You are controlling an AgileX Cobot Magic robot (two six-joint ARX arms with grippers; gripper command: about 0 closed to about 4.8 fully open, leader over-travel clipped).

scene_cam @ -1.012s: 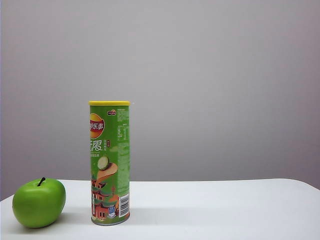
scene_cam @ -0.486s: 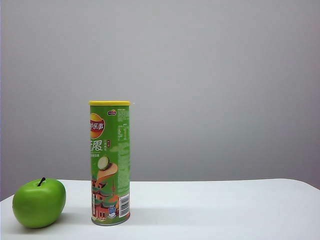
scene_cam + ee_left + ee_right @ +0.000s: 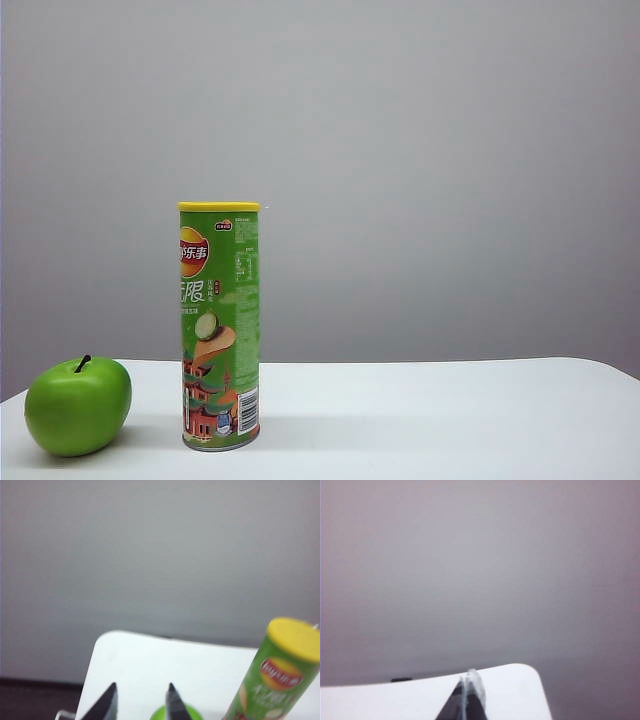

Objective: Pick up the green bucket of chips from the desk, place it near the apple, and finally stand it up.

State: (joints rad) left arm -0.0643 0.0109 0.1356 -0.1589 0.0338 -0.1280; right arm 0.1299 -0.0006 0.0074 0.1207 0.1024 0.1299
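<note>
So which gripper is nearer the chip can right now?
Left. The left gripper has the chip can standing just beside it; the right gripper sees only desk.

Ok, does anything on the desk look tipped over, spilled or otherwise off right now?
Nothing stands out. The green bucket of chips stands upright on the desk, yellow lid on, just beside the apple without touching it. No spill or dent shows. The left tool is open and empty; the right tool is shut and empty.
</note>
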